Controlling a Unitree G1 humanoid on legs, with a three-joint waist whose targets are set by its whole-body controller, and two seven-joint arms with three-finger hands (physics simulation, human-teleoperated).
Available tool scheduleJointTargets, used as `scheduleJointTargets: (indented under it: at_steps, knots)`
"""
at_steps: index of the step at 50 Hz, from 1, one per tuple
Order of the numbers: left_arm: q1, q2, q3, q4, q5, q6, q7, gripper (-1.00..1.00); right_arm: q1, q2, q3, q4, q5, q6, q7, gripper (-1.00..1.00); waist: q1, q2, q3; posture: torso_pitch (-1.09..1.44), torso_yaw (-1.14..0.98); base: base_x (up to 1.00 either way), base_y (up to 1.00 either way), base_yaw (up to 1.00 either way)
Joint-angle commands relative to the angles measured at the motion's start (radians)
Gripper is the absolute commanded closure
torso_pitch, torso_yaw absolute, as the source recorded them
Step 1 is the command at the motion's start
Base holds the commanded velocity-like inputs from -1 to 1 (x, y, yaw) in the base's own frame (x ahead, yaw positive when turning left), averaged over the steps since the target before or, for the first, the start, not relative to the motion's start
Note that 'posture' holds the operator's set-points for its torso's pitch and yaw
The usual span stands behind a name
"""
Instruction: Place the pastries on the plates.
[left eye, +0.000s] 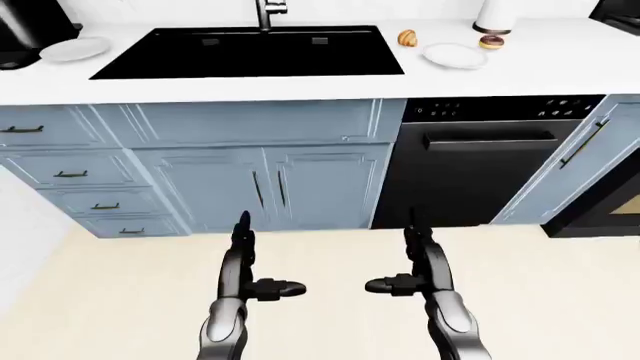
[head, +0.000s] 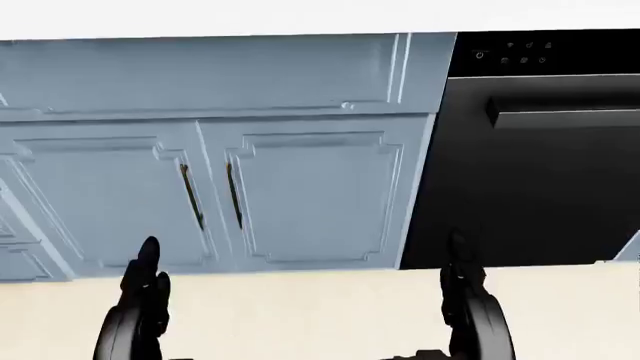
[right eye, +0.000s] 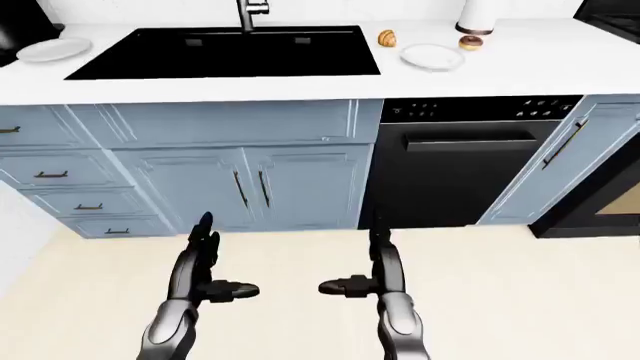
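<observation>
In the left-eye view the pastries sit on the white countertop (left eye: 560, 71), to the right of the black sink (left eye: 250, 51). A croissant (left eye: 407, 37) lies just beside the sink's right edge, and a donut (left eye: 491, 42) lies further right of the sink, near a white canister (left eye: 494, 15). Between the two rests a plate (left eye: 454, 55); a second plate (left eye: 74, 49) lies well to the left of the sink. Both pastries lie up and to the right of the hands, well apart from them, so the right hand (left eye: 418, 262) is the nearer one. The left hand (left eye: 250, 262) and the right hand are both low, below the sink's cabinet doors, fingers spread and holding nothing, thumbs turned toward each other.

The head view shows only the cabinet doors (head: 220, 195) under the sink and the dishwasher (head: 530, 150) to their right; no pastry or plate shows. Both hands rise from the bottom edge, fingers pointing up.

The right-eye view repeats the layout: both pastries lie right of the sink. By this judgement, the robot must step closer and raise the right arm.
</observation>
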Motion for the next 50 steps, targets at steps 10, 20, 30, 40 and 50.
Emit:
scheduleJointTargets:
  at_steps: [10, 20, 30, 40, 50]
  knots:
    - [-0.177, 0.055, 0.074, -0.317, -0.012, 0.198, 0.017, -1.00, -0.190, -0.030, -0.021, -0.296, 0.043, 0.158, 0.001, -1.00, 0.011, -0.002, -0.080, 0.00, 0.00, 0.00, 0.00, 0.00]
    - [-0.450, 0.144, 0.118, -0.345, -0.048, 0.354, 0.041, -1.00, -0.408, -0.124, -0.103, -0.503, 0.074, 0.440, -0.012, -1.00, 0.016, 0.030, -0.079, 0.00, 0.00, 0.05, -0.09, 0.00]
    - [-0.554, 0.206, 0.150, -0.403, -0.092, 0.447, 0.062, -1.00, -0.535, -0.188, -0.134, -0.553, 0.119, 0.548, -0.024, -1.00, 0.024, -0.094, -0.085, 0.00, 0.00, 0.17, -0.33, 0.00]
    - [-0.613, 0.245, 0.170, -0.389, -0.111, 0.462, 0.076, -1.00, -0.630, -0.214, -0.136, -0.509, 0.132, 0.575, -0.037, -1.00, 0.014, 0.024, -0.044, 0.00, 0.00, 0.18, -0.36, 0.00]
    - [-0.652, 0.277, 0.178, -0.388, -0.130, 0.486, 0.092, -1.00, -0.665, -0.239, -0.144, -0.504, 0.146, 0.576, -0.045, -1.00, 0.024, 0.053, -0.064, 0.00, 0.00, 0.20, -0.37, 0.00]
